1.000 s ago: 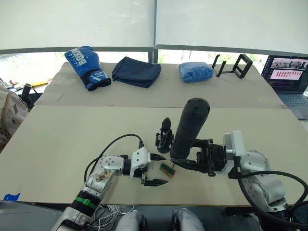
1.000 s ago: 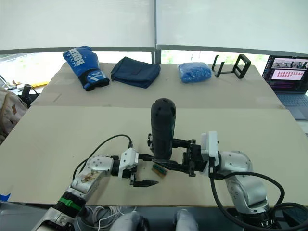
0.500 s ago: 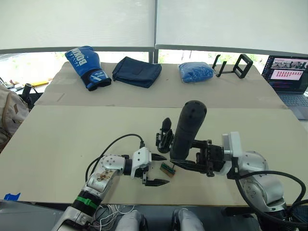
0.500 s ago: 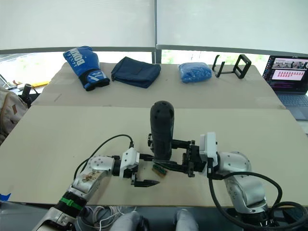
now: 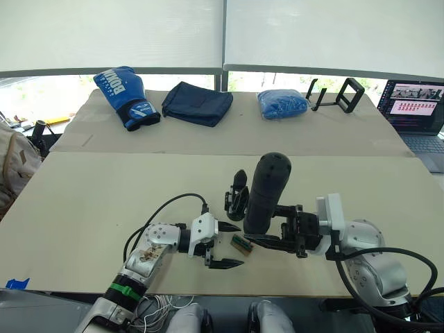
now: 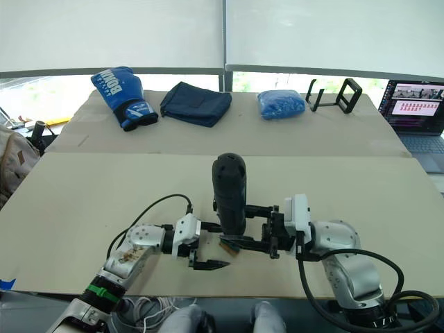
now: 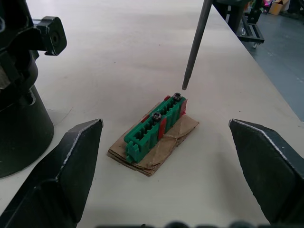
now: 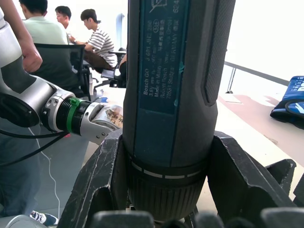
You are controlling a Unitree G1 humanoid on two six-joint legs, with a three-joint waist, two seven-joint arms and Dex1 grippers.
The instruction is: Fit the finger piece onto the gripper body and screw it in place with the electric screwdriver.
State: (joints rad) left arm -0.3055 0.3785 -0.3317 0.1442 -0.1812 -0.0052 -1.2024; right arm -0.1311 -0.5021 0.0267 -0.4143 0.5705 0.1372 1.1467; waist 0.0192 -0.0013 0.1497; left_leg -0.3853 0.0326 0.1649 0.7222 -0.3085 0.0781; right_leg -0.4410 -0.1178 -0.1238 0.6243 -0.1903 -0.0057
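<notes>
Low over the table, right gripper [image 5: 272, 234] clamped round the upright electric screwdriver [image 5: 266, 192], left gripper [image 5: 226, 244] spread wide.

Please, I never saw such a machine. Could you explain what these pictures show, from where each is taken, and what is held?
This is a two-armed humanoid robot. Two pictures come from its head, looking down at a table. Two come from cameras on its wrists. The right tool grips an electric screwdriver, held upright; its thin bit hangs just above a small green block with screws. The left tool is open and holds nothing. The black gripper body stands behind the block. Farther back lie a blue boxing glove and a dark cloth.
</notes>
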